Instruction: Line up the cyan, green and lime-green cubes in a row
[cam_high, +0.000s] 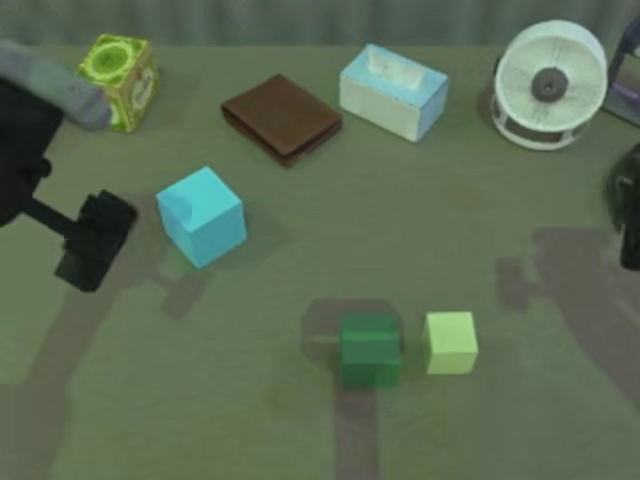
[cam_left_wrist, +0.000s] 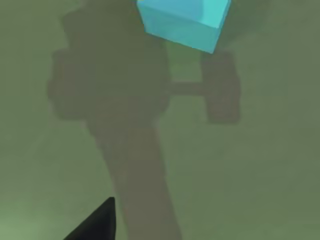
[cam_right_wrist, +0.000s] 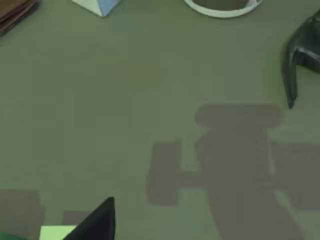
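The cyan cube sits left of centre, turned at an angle. My left gripper hovers open just to its left, apart from it and holding nothing. In the left wrist view the cyan cube lies ahead, and one dark fingertip shows. The green cube and the lime-green cube stand side by side near the front centre, with a small gap between them. My right gripper is parked open at the right edge. Its wrist view shows one fingertip and a corner of the lime-green cube.
Along the back stand a patterned yellow-green box, a brown wallet, a white-and-light-blue tissue box and a white wheel on a stand. A dark curved object shows in the right wrist view.
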